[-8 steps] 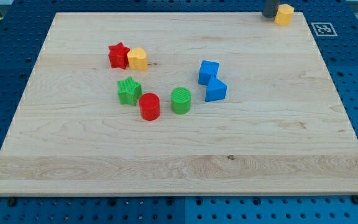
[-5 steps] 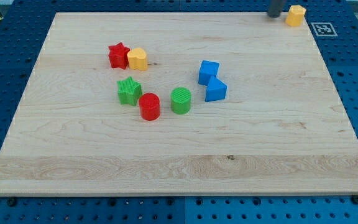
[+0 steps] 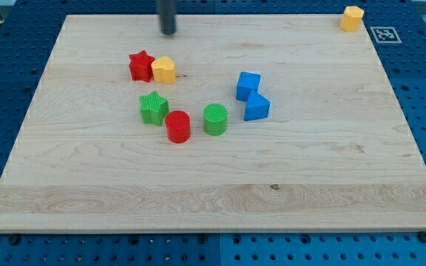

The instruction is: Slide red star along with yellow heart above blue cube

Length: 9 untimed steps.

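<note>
Red star (image 3: 140, 65) and yellow heart (image 3: 164, 69) are sitting touching, side by side, in the table's (image 3: 309, 192) upper left part. I am holding my tip (image 3: 168, 32) above them in the view, slightly right of the heart and apart from both; it is a bare rod with nothing to open or close. Blue cube (image 3: 248, 85) is lying well to their right, touching a second blue block (image 3: 257, 107).
</note>
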Available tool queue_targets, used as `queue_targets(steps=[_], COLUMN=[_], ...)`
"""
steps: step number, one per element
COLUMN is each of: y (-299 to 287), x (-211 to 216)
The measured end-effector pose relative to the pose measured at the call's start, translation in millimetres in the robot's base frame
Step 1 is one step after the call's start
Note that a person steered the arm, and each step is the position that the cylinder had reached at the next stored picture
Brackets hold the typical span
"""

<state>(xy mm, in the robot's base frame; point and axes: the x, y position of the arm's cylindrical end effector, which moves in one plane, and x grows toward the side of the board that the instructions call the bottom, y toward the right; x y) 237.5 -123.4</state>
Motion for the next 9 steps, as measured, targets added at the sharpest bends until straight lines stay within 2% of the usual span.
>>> queue_targets(steps=[1, 2, 3, 4, 6, 7, 9], y=[-67.5, -87.2, -79.1, -67.5, -34.9, -6.4, 44.8], x=[10.0, 62.6, 135.7, 173.5, 105.1, 120.5, 114.6])
